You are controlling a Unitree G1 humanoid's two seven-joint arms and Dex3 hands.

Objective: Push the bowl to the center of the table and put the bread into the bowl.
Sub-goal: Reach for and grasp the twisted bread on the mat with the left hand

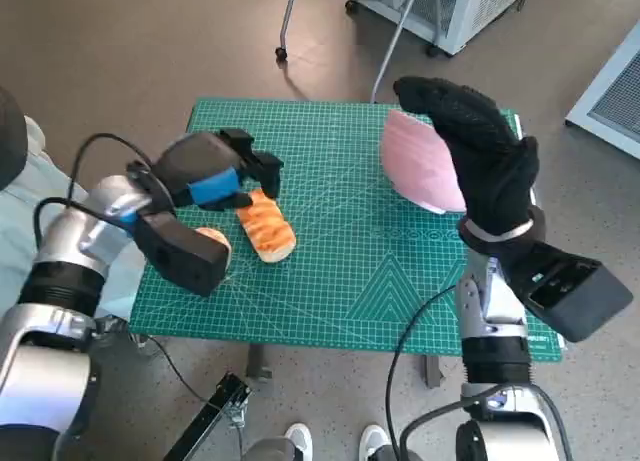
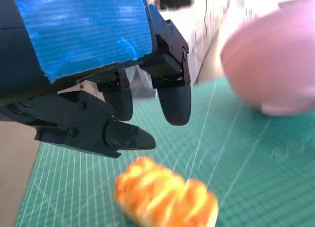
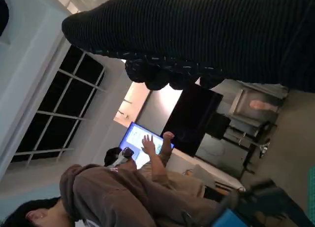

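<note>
In the head view the right hand (image 1: 478, 161) is holding still over the near right part of the worktop (image 1: 340, 271), its gloved fingers spread and gripping nothing, and it is overlapping the near right side of the pink bowl (image 1: 415, 161), which is sitting at the far right of the green mat, though contact cannot be told; to push well, I judge the palm should be pressing low on the bowl's right wall and sliding it left, slowly, so it is not tipping. The left hand (image 1: 215, 176) is hovering at the left, just above the bread (image 1: 266, 229), empty. In the left wrist view the black fingers (image 2: 172, 96) are hanging parted above the bread (image 2: 165, 197), not touching it, with the bowl (image 2: 273, 64) well apart beyond. In the right wrist view the glove (image 3: 206, 35) is pointing outward, away from the worktop, toward a person (image 3: 123, 192) sitting in the room
</note>
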